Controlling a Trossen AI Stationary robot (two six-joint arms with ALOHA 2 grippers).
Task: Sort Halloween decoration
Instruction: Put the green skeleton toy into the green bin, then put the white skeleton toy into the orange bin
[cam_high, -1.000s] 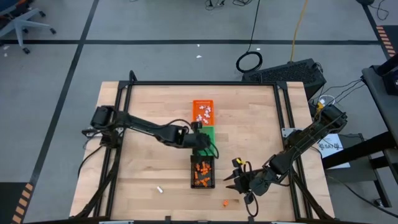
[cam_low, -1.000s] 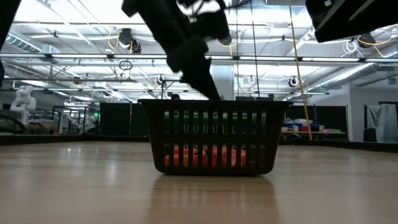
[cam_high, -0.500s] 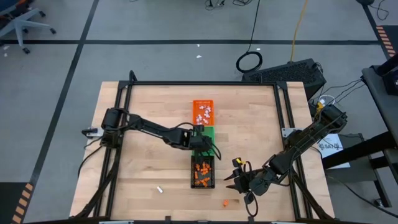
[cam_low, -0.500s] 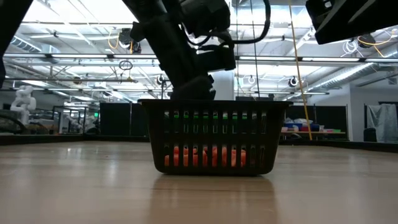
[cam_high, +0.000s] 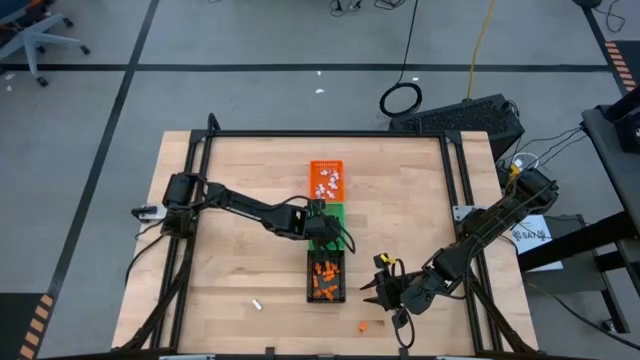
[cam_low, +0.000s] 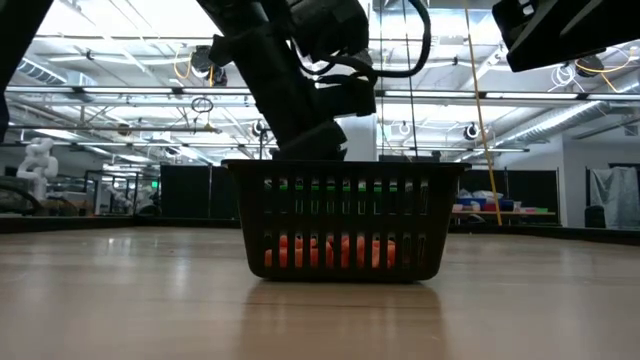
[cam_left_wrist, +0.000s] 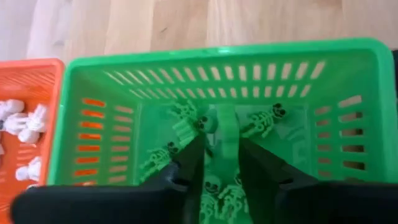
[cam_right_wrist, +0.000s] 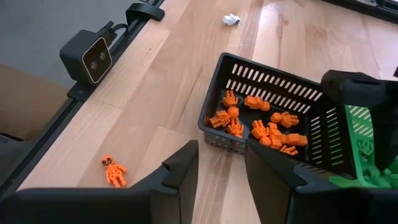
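Left gripper (cam_left_wrist: 219, 155) hovers over the green tray (cam_left_wrist: 68, 106), fingers slightly parted with a gap showing between them and nothing visibly gripped; green skeleton trinkets (cam_left_wrist: 264, 121) lie loose on the tray floor just under the tips. Orange tray (cam_high: 325, 178) sits touching the green tray on its far side and holds the white trinkets (cam_left_wrist: 22, 121); black tray (cam_right_wrist: 280, 124) sits touching it on the near side and holds the orange trinkets (cam_right_wrist: 273, 130). Well apart from the green tray, past the black one, two strays lie on the table (cam_high: 230, 180): one orange skeleton (cam_right_wrist: 113, 171) and one white piece (cam_right_wrist: 231, 19). Right gripper (cam_right_wrist: 221, 168) waits near the black tray, fingers parted, empty. The trinkets look like light, stiff plastic, flat and probably slippery, with thin limbs; best pinched across the torso, low against the table.
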